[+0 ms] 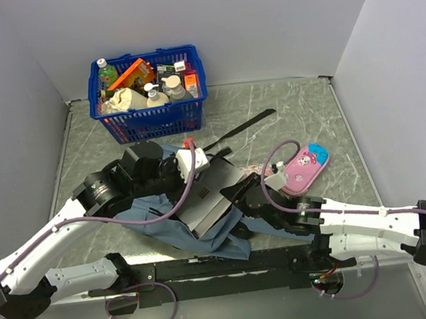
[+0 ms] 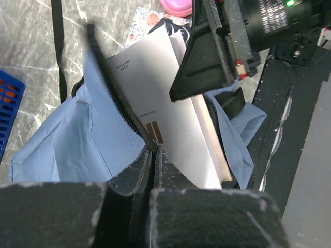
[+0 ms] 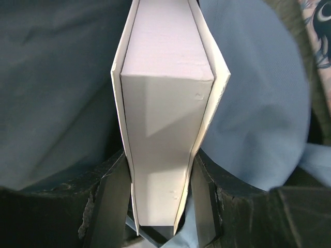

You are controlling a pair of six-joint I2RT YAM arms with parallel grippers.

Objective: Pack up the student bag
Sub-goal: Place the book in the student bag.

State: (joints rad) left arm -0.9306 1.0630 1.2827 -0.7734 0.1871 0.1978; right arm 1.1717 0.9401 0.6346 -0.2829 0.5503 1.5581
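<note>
At the student bag's (image 1: 146, 212) mouth, the right fingers (image 3: 111, 206) are clamped on a white book (image 3: 165, 129), while the left fingers (image 2: 132, 181) are pinched together on its zipper edge (image 2: 121, 108).

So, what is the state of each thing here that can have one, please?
bag, open
book, closed, partly inside the bag
left claw, shut on the bag's zipper edge
right claw, shut on the book
pencil case, closed
basket, full of bottles and packs
</note>
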